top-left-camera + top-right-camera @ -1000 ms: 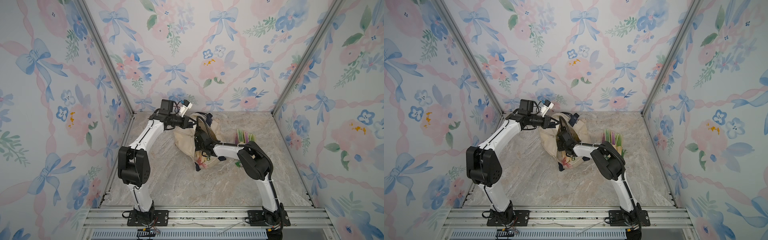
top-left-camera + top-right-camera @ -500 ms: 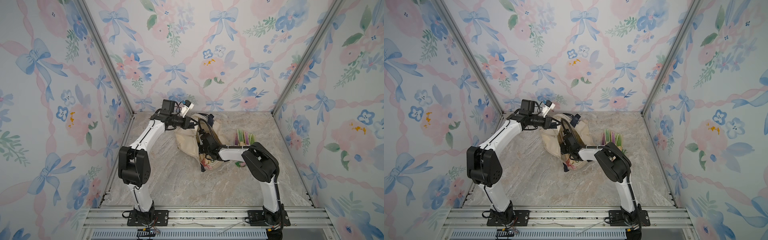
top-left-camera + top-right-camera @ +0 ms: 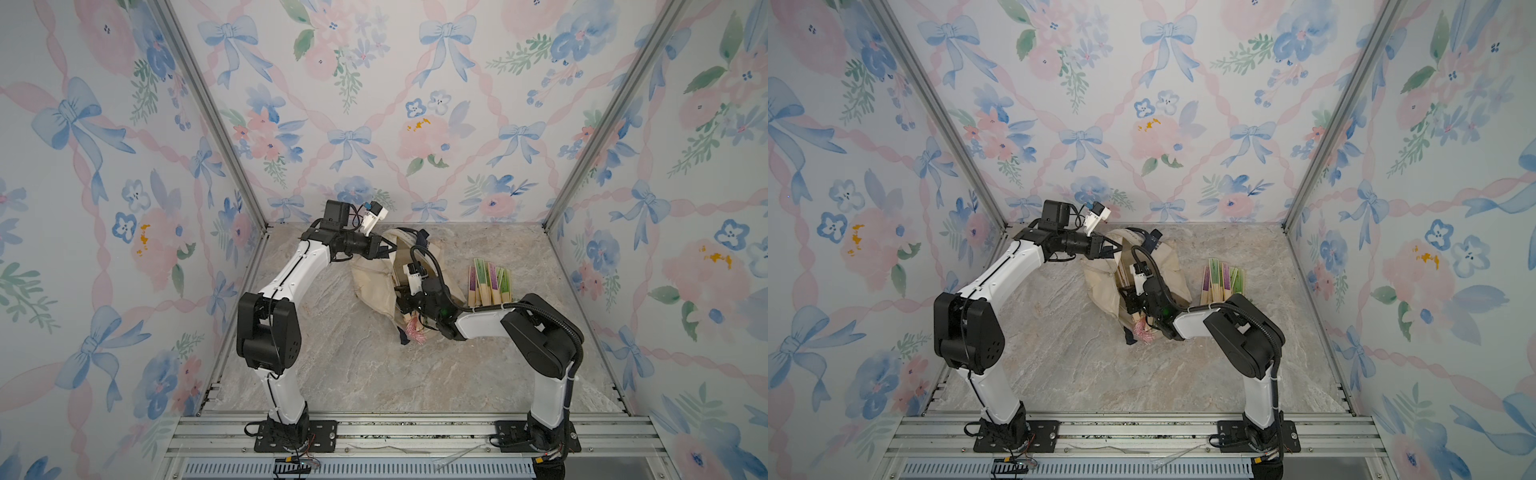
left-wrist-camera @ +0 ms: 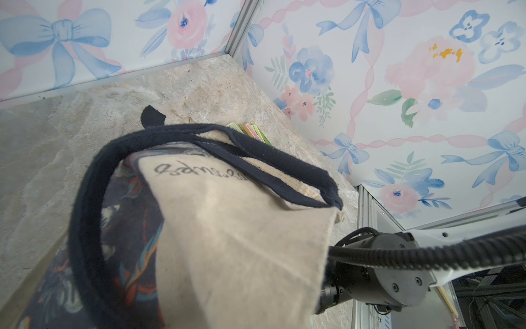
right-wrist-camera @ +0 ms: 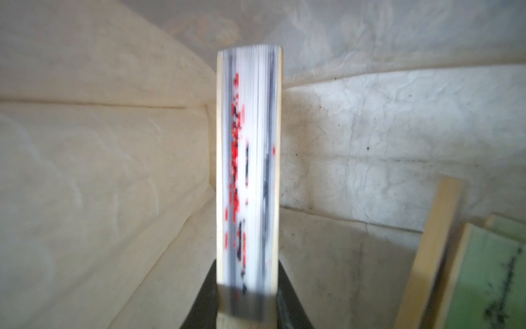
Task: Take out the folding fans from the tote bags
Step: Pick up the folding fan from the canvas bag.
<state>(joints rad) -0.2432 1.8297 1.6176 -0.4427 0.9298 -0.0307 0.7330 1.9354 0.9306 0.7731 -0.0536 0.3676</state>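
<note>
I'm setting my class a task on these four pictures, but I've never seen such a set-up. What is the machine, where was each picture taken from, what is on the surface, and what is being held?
The machine is two white-and-black robot arms, each ending in a two-fingered gripper. Two pictures look down from above, side by side and nearly alike; the other two come from cameras on the arms' wrists. On the marble-look table sits a cream tote bag with navy handles, and beside it a row of closed folding fans. The left gripper is shut on the bag's rim, holding it up. The right gripper reaches inside; its wrist view shows it shut on a white fan, with a green fan nearby.
</note>
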